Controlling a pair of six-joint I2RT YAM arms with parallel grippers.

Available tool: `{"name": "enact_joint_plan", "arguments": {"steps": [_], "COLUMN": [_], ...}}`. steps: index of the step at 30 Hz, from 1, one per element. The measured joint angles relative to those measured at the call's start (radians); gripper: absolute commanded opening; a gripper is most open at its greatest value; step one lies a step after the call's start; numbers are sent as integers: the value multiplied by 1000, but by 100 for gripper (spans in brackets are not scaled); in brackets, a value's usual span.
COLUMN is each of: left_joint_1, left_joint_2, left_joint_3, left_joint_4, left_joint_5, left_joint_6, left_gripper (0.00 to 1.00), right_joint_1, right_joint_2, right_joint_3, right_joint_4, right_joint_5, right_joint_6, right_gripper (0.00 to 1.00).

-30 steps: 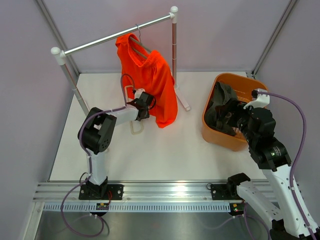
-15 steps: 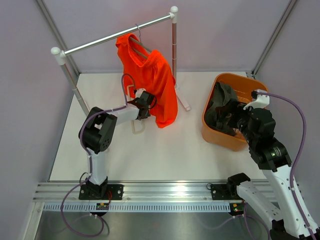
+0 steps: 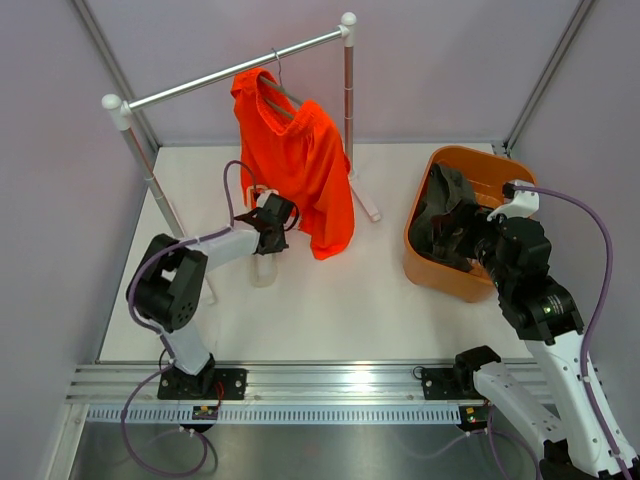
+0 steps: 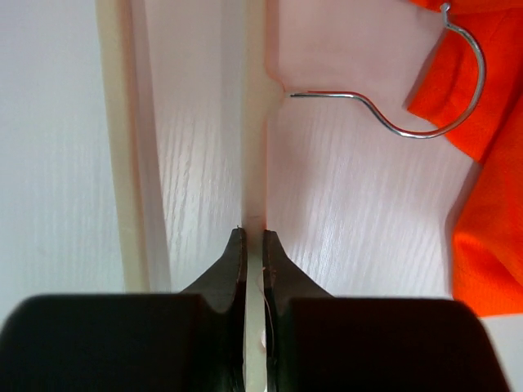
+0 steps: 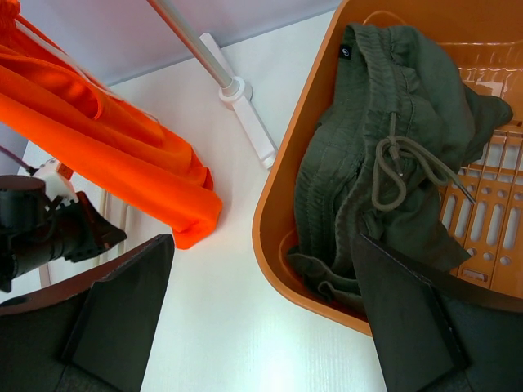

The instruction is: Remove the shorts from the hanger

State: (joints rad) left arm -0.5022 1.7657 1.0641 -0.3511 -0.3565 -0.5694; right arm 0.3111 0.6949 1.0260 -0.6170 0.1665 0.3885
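The orange shorts [image 3: 305, 170] hang from the dark grey hanger [image 3: 282, 96], whose hook sits over the rail [image 3: 210, 76]. The shorts' lower leg [image 4: 490, 204] shows in the left wrist view and droops to the table. My left gripper [image 3: 270, 216] is just left of that leg, low over the table. It [image 4: 253, 237] is shut on the thin bar of a pale cream-white hanger [image 4: 254, 163], whose wire hook [image 4: 425, 122] lies against the orange fabric. My right gripper [image 5: 263, 245] stands open over the near rim of the basket, holding nothing.
An orange basket [image 3: 440, 278] at the right holds a dark green garment [image 5: 384, 163]. The rail's right post stands on a white foot [image 5: 245, 110] beside the shorts. The left post [image 3: 150, 180] rises near my left arm. Grey walls close in the table.
The left gripper has shut on the cream-white hanger and drawn it slightly left and toward the near edge. Its elbow has swung left. The right arm has not moved.
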Motion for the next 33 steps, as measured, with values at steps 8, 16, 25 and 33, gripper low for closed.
{"name": "enact_joint_plan", "arguments": {"steps": [8,16,25,33], "left_joint_1": [0,0,0,0], "left_joint_2": [-206,-376,-604,-735], "left_joint_3": [-72,-147,-207,-208], "left_joint_4": [-19,-60,-129,-156], "left_joint_5": [56,100,156,183], "left_joint_6": [-6,-8,-30,-72], "left_gripper": [0,0,0,0], "right_joint_1": [0,0,0,0], "right_joint_2": [0,0,1,1], "right_joint_3": [0,0,0,0], "right_joint_4": [-2,-10,-10,-14], "right_joint_5": [0,4,6,8], "right_joint_6": [0,0,2,7], "right_gripper": [99,99,99,99]}}
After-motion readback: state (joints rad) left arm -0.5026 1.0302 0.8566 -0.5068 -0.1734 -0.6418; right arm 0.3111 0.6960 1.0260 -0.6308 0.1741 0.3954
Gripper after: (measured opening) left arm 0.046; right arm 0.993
